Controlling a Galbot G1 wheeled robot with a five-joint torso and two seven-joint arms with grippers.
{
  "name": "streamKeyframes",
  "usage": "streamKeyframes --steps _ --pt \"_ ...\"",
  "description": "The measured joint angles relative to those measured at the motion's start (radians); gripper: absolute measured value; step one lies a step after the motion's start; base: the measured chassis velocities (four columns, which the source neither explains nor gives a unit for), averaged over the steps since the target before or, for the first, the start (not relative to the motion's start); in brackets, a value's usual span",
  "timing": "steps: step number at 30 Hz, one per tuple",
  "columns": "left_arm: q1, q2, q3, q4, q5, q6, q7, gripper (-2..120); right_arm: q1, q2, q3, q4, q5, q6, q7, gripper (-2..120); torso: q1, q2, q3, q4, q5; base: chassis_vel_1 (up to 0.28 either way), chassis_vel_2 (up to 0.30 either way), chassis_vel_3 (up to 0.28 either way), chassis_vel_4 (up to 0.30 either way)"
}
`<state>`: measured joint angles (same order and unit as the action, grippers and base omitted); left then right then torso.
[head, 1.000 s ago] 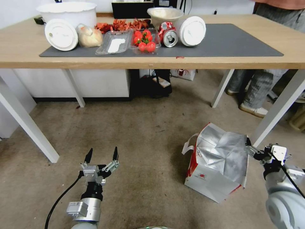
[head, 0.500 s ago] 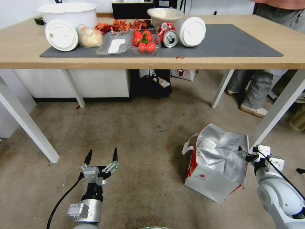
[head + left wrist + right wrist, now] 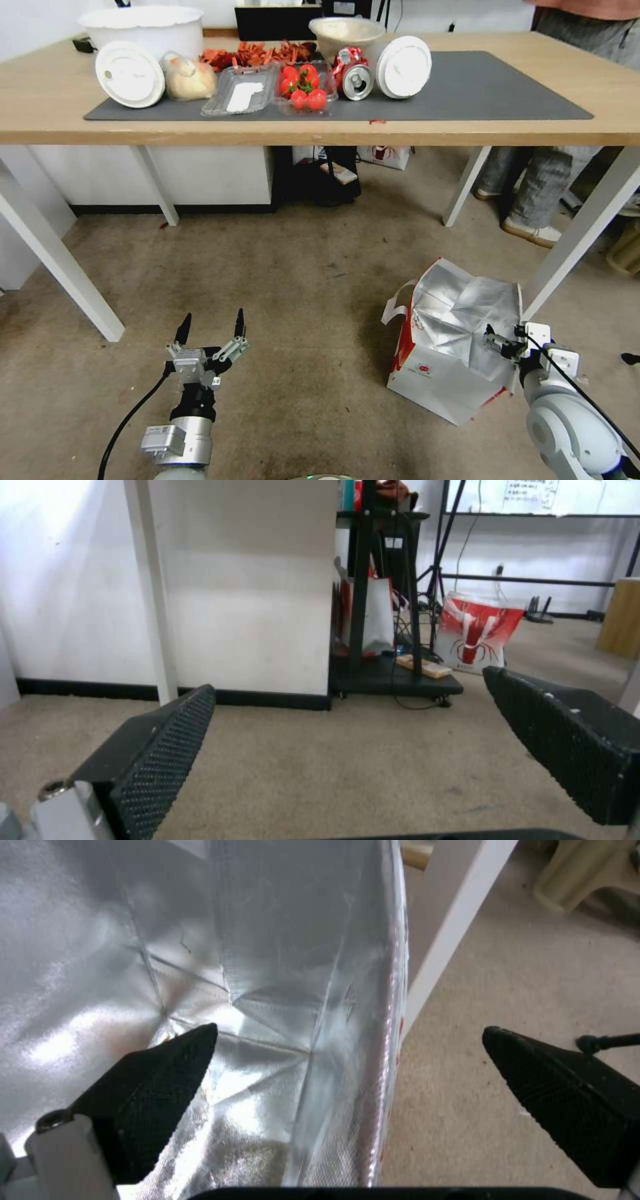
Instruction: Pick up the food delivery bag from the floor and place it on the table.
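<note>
The food delivery bag (image 3: 453, 347) stands open on the floor (image 3: 300, 280), white with red sides and crinkled silver foil lining (image 3: 167, 965), a white strap handle at its left. My right gripper (image 3: 503, 339) is open at the bag's right rim (image 3: 393, 990): in the right wrist view one finger (image 3: 160, 1075) hangs over the foil inside, the other (image 3: 560, 1095) over the carpet outside. My left gripper (image 3: 210, 328) is open and empty, low over bare carpet to the left, as the left wrist view (image 3: 348, 680) confirms. The table (image 3: 333, 130) with its grey mat (image 3: 507, 87) stands beyond.
A white table leg (image 3: 573, 240) slants down just right of the bag; another (image 3: 60, 260) is at the left. White bowls, lids, tomatoes (image 3: 303, 83) and a can crowd the mat's left half. A person's legs (image 3: 533, 193) stand behind the table.
My right gripper has moved down, from above to straddling the bag's right rim. The left arm has barely moved.
</note>
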<state>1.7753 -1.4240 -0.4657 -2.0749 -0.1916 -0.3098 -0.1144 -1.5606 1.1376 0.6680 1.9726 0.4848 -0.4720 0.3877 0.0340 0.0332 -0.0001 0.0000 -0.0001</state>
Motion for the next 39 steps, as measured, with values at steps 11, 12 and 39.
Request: streamKeyframes --steps 11,12,39 --pt "0.000 0.009 -0.001 0.000 0.000 -0.005 -0.006 100 0.012 0.023 -0.023 -0.021 -0.007 -0.005 0.015 100 0.000 0.000 0.000 0.0001 0.0001 0.000 0.000 0.000 0.000" --pt "0.000 0.011 -0.001 0.000 0.000 -0.005 -0.008 100 0.011 0.025 -0.025 -0.022 -0.007 -0.006 0.016 100 0.000 0.000 0.000 0.0001 0.0001 0.000 0.000 0.000 0.000" --pt "-0.011 0.020 0.001 0.005 0.000 -0.012 -0.028 100 0.026 0.036 -0.030 -0.052 0.038 -0.025 0.037 47 0.000 0.000 0.000 0.0001 0.0001 0.000 0.000 0.000 0.000"
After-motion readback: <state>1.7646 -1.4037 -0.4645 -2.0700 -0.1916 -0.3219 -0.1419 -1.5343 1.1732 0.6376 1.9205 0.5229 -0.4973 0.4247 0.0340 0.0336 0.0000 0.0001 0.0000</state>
